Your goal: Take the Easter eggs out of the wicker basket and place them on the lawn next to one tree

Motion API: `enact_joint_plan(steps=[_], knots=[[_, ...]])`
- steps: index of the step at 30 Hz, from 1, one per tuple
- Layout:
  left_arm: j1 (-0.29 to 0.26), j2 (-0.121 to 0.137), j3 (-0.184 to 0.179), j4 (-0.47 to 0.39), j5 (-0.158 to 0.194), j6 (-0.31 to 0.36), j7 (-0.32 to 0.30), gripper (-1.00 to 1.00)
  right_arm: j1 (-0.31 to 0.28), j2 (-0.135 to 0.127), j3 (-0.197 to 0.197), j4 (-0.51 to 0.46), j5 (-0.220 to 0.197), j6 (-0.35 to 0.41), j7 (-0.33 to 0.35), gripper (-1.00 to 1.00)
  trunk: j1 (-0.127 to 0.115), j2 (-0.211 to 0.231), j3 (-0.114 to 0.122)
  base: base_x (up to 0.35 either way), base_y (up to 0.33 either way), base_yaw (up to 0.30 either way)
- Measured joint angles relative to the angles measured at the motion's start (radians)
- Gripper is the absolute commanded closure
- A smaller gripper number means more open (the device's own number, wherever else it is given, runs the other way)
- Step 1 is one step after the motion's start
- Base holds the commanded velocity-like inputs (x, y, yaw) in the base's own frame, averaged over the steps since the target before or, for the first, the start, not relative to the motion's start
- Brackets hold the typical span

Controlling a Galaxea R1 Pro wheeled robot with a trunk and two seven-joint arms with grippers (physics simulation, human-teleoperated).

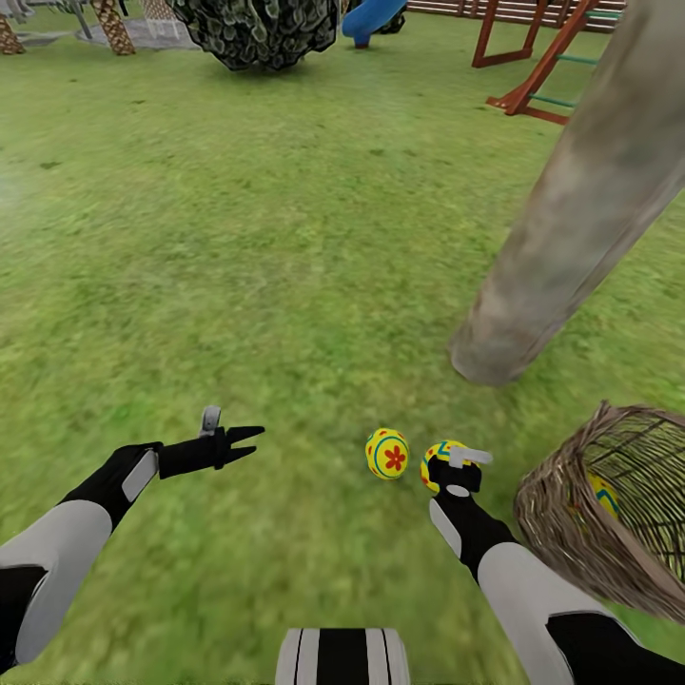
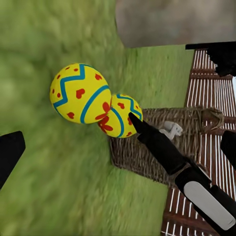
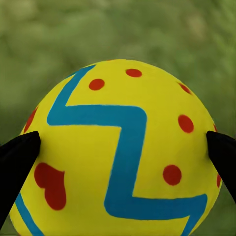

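The right pincer (image 1: 447,473) sits low and right of centre in the head view, closed around a yellow egg (image 1: 437,463) whose top peeks out above the black fingers; the right wrist view makes the hold plain, with that egg (image 3: 123,157) large between two black fingertips (image 3: 17,162) pressed to its sides, blue zigzag and red dots facing the lens. Just to its left in the head view a second egg (image 1: 387,453) lies on the grass (image 1: 238,285), near the first but apart from it. The left wrist view looks across at both: the nearer egg (image 2: 81,93) overlapping the held one (image 2: 120,115), with the right arm's dark finger against the latter. The wicker basket (image 1: 580,533) stands upright at the lower right of the head view, a third egg (image 1: 601,495) showing through its weave; in the left wrist view the basket (image 2: 147,152) shows behind the eggs. The thick pale tree trunk (image 1: 561,238) leans up to the upper right, its foot just beyond the eggs. The left pincer (image 1: 249,442) hangs at lower left, its fingers spread a little, gripping nothing.
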Motion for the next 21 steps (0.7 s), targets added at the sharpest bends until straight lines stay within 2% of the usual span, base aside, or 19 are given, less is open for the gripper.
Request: enact_joint_plan(steps=[10, 20, 21], knots=[[0.0, 0.0, 0.001, 0.0, 0.0, 0.0, -0.001, -1.0, 0.0, 0.0, 0.0, 0.0, 0.0, 0.0, -0.001, 1.0, 0.003, -0.001, -0.023, 0.0, 0.0, 0.0], [0.0, 0.0, 0.001, 0.0, 0.002, 0.0, -0.003, -1.0, 0.0, 0.0, 0.0, 0.0, 0.001, 0.0, -0.001, 1.0, 0.003, -0.001, -0.023, 0.0, 0.0, 0.0], [0.0, 0.0, 0.001, 0.0, 0.002, 0.0, -0.003, -1.0, 0.0, 0.0, 0.0, 0.0, 0.001, 0.0, -0.001, -1.0, 0.003, -0.001, -0.023, 0.0, 0.0, 0.0]])
